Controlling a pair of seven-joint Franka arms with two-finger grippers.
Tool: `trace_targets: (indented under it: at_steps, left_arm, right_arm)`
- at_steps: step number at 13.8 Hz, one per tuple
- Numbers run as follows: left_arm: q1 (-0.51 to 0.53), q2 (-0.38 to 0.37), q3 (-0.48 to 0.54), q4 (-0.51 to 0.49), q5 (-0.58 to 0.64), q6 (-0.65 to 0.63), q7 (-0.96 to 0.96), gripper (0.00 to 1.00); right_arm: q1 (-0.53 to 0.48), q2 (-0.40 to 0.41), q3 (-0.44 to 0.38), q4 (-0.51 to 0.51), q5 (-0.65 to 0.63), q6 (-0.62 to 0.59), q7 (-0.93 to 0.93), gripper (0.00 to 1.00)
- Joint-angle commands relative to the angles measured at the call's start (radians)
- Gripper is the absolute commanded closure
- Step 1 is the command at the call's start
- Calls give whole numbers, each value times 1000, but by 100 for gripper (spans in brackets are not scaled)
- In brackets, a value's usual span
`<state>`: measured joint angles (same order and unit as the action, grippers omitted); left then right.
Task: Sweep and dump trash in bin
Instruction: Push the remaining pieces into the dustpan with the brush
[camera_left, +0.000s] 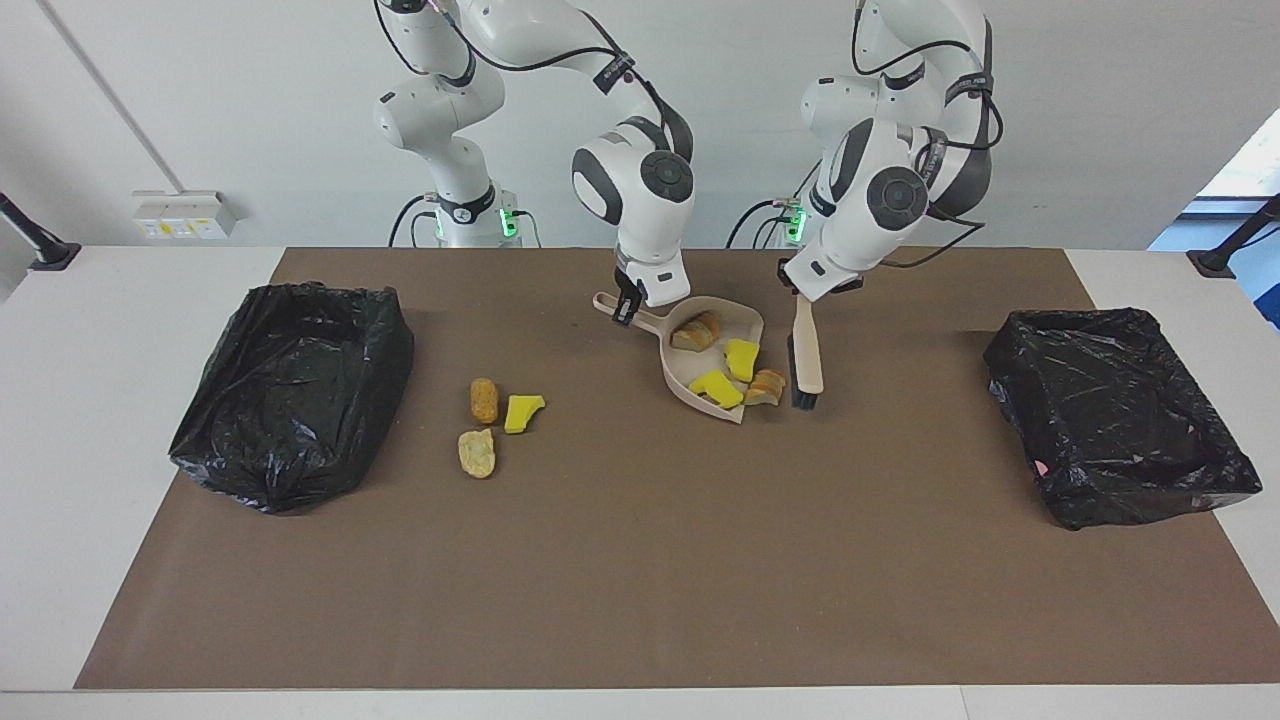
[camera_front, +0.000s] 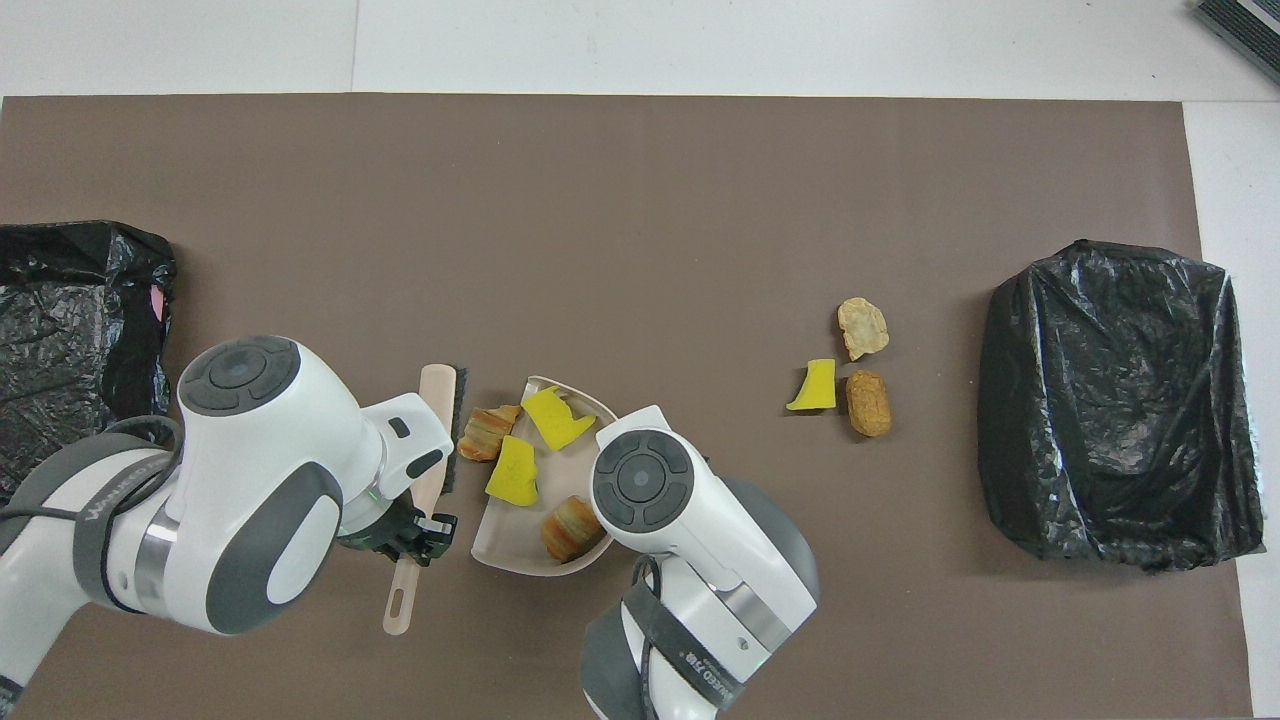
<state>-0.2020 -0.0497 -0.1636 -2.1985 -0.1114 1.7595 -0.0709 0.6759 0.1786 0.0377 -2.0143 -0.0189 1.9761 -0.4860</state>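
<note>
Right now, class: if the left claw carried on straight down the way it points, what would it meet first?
Probably the brown mat: the left claw, shut on the brush, points down beside the dustpan.

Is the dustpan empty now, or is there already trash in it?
Not empty. The dustpan holds two yellow sponge chunks and a bread piece; another bread piece lies at its open edge.
</note>
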Motion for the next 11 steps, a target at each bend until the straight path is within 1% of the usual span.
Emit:
trace_targets:
  at_steps: [1, 2, 4, 5, 7, 11]
  left_arm:
    - [73, 70, -10, 28, 85, 26, 147, 100]
    - [72, 79, -10, 25, 99, 17, 158, 100]
    - [58, 73, -19, 14, 105, -24, 181, 100]
    - [31, 70, -19, 14, 105, -53, 207, 100]
    - [-17, 62, -20, 9, 102, -72, 284, 100]
    - [-108, 56, -22, 28, 61, -170, 283, 100]
  right_arm:
    - [-6, -18, 5, -20, 19, 6, -14, 100]
    - [-6, -18, 5, -20, 19, 6, -14, 100]
    - [-6, -18, 5, -20, 19, 7, -14, 100]
    - [-6, -18, 5, -20, 19, 6, -14, 100]
    - [-6, -18, 5, -20, 19, 6, -14, 100]
    - [-6, -18, 5, -20, 19, 6, -14, 100]
